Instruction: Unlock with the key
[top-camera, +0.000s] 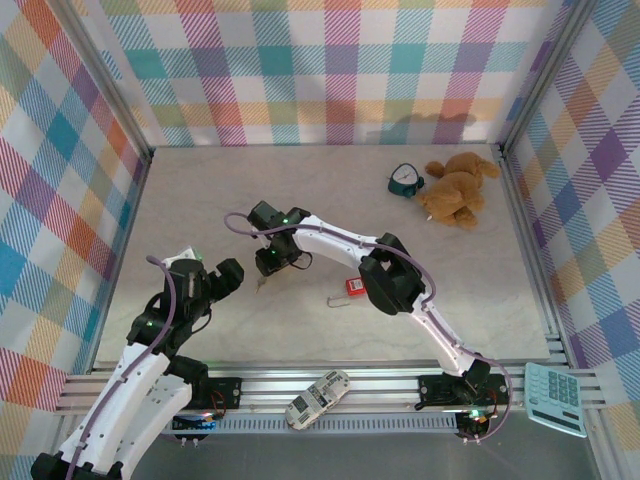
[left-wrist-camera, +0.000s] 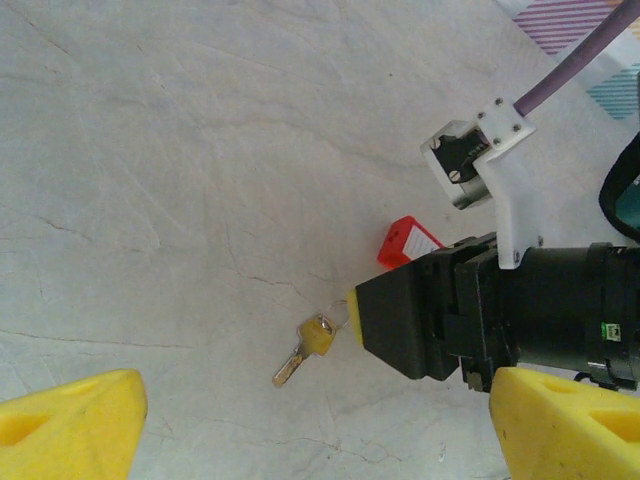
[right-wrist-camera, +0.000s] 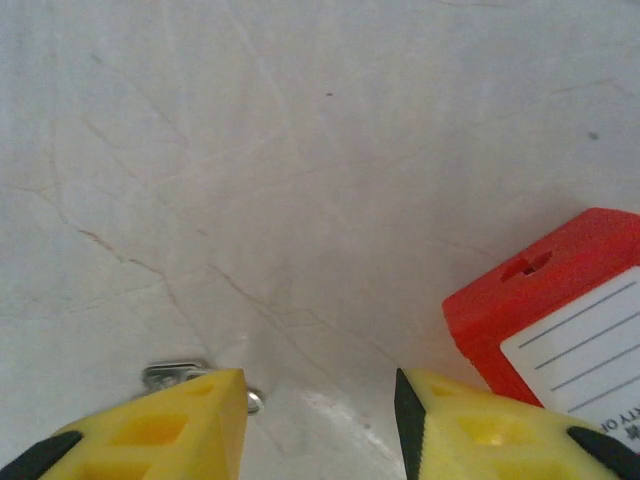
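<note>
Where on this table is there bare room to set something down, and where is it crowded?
Bare: far-left area beyond the right gripper; near-right area between the red padlock and right wall. Crowded: around the key; far-right corner by the teddy bear.

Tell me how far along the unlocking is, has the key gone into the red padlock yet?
Nothing looks done: the key lies flat on the table, apart from the red padlock. In hand: the right gripper sits low beside the key, jaws apart, nothing between them; the left gripper hangs wide open. Still to do: grasp the key, insert and turn it.
</note>
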